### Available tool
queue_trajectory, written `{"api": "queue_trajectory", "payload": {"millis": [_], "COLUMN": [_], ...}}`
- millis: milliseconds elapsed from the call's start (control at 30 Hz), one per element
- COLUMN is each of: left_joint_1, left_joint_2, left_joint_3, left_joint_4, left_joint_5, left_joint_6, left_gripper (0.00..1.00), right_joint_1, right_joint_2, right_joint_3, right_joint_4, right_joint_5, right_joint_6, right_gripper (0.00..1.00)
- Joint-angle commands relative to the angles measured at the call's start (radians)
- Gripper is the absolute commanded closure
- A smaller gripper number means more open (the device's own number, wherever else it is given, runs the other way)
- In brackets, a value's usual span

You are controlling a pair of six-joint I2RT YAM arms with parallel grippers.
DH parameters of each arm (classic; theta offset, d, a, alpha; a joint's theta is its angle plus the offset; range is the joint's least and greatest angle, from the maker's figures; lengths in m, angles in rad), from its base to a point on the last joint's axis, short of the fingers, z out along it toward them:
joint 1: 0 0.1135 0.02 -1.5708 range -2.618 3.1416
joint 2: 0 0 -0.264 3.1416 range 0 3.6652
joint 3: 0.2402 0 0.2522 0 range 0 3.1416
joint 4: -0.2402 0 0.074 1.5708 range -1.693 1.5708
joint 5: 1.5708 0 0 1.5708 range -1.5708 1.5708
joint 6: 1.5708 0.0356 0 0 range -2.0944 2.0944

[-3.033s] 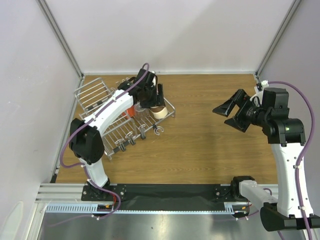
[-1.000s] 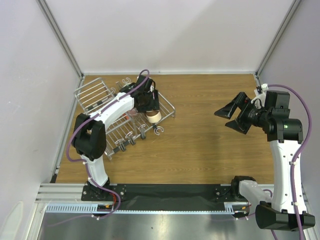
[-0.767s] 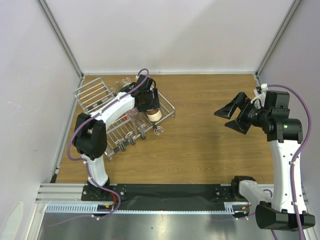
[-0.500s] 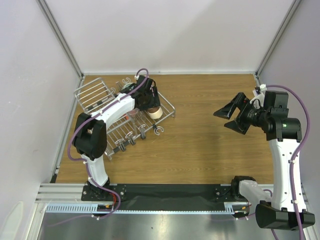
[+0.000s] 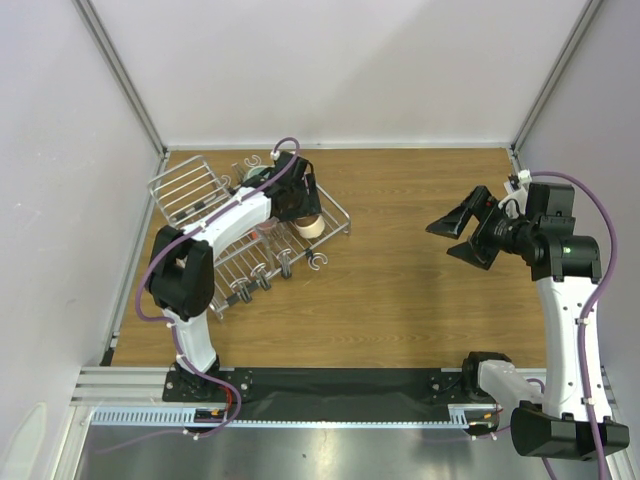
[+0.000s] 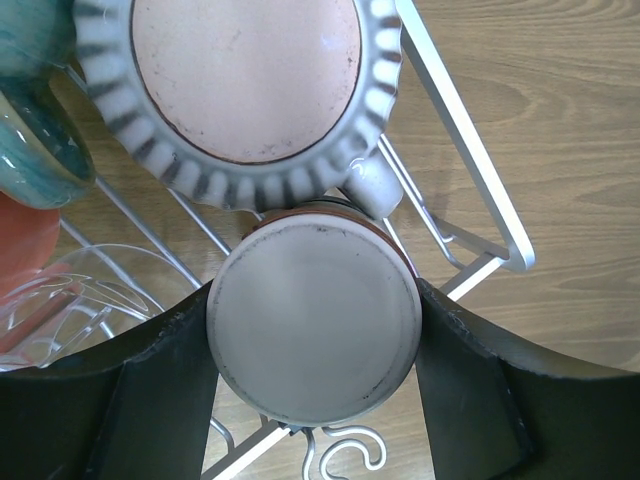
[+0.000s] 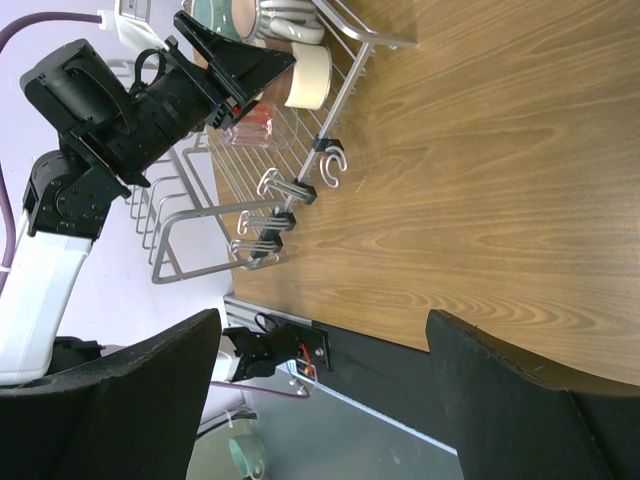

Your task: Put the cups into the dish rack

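The pale cup is upside down at the right-hand corner of the dish rack, its flat unglazed base facing the left wrist camera and a thin red-brown edge showing around it. Mouth-down is presumably how it is meant to drain. The left claw is clamped on it, one finger against each side of the wall. Whether the rim is already resting on the rods is hidden beneath the cup.

Just beyond it, and touching or very nearly so, is the white ribbed mug, also inverted, its handle pointing toward the held cup. To the left of that are the teal glazed mug and a clear glass lying over the rods, so this end of the rack is crowded and the cup goes in the corner gap beside the frame.

The right claw hangs spread wide and empty above the bare worktop, well apart from the rack, seemingly keeping out of the way.
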Motion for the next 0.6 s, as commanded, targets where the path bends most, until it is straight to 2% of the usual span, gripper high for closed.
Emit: {"api": "queue_trajectory", "payload": {"millis": [0,67,200,567], "left_joint_1": [0.005,0.004,0.004,-0.005], "left_joint_2": [0.037,0.012,-0.011,-0.011], "left_joint_3": [-0.017,-0.046,-0.063,-0.058], "left_joint_4": [-0.088,-0.058,-0.035,-0.033], "left_joint_5": [-0.072,-0.063,-0.042,0.009], "left_joint_6": [0.024,0.027,0.032,0.031], "left_gripper": [0.85,0.67,0.43,0.12], "right_joint_1": [-0.006,-0.007,-0.007,-0.009], "right_joint_2": [-0.019,-0.025,-0.03,-0.047], "right_joint_3": [-0.009,-0.017,-0.02,-0.015], "right_joint_4": [0.041,0.047,0.047,0.052], "right_joint_5": [-0.032,-0.04,-0.042,-0.049], "right_joint_6": [0.009,0.014,0.016,0.031], "right_gripper": [0.09,0.09,0.1,0.1]}}
